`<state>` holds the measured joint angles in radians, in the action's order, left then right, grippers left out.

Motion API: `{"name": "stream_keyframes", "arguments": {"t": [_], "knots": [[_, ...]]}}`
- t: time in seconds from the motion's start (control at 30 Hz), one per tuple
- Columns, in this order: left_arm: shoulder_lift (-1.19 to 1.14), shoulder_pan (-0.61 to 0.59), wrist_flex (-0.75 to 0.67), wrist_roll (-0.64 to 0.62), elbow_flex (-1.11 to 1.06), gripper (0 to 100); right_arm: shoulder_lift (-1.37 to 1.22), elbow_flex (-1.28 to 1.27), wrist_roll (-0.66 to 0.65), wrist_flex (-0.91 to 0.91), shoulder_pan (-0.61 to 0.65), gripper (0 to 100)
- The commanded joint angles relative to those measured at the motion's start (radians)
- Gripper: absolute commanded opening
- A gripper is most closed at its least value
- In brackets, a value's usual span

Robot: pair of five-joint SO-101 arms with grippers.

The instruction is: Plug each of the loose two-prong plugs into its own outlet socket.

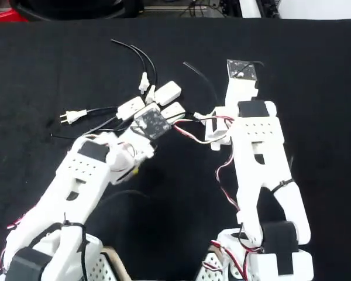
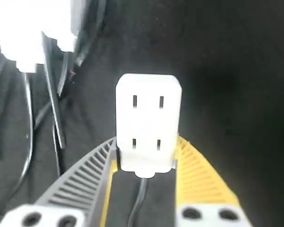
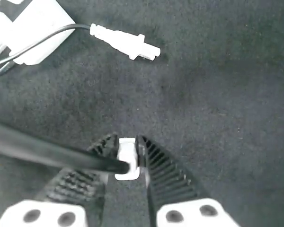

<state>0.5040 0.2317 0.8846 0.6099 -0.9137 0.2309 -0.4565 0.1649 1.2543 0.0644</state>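
Left gripper (image 2: pixel 146 145) clamps white outlet socket (image 2: pixel 148 111) between fingertips, slots facing wrist camera. Right gripper (image 3: pixel 128 141) pinches white plug (image 3: pixel 127 161), black cord (image 3: pixel 47 152) attached. Second plug (image 3: pixel 125 41) lies ahead of right gripper, apart.

Arm shells: white plastic on left arm (image 1: pixel 76 181) and right arm (image 1: pixel 260 158); black motor blocks (image 1: pixel 253 108) at joints.
Wiring: red, white and black leads (image 1: pixel 218 171) along the links.
Left gripper (image 2: pixel 146 142): ribbed fingers (image 2: pixel 90 175), one grey, one yellow.
Right gripper (image 3: pixel 128 139): ribbed black fingers, white screw-holed base.
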Motion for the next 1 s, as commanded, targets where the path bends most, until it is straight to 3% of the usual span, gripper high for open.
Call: {"name": "stream_keyframes", "arguments": {"t": [0.0,0.23,0.4,0.5,0.6,0.8,0.97], "knots": [[0.000,0.018,-0.187,-0.009,-0.096,13,0.005,0.062,0.006,0.006,-0.012,1.1],[0.003,0.045,-0.216,-0.009,-0.159,27,0.010,0.062,0.006,0.008,-0.012,1.1],[0.012,0.018,-0.109,-0.011,-0.104,42,0.010,0.062,0.006,0.008,-0.008,1.1],[0.025,-0.025,-0.029,-0.011,-0.042,41,0.012,0.062,-0.026,0.009,-0.005,1.1],[0.104,-0.113,0.074,-0.031,0.019,36,0.021,0.062,-0.084,0.032,0.043,1.1],[0.427,-0.361,0.186,-0.130,-0.025,32,0.143,-0.021,-0.147,0.000,0.284,1.1],[0.651,-0.559,0.141,-0.175,-0.219,32,0.213,-0.239,-0.149,-0.252,0.500,1.1]]}}
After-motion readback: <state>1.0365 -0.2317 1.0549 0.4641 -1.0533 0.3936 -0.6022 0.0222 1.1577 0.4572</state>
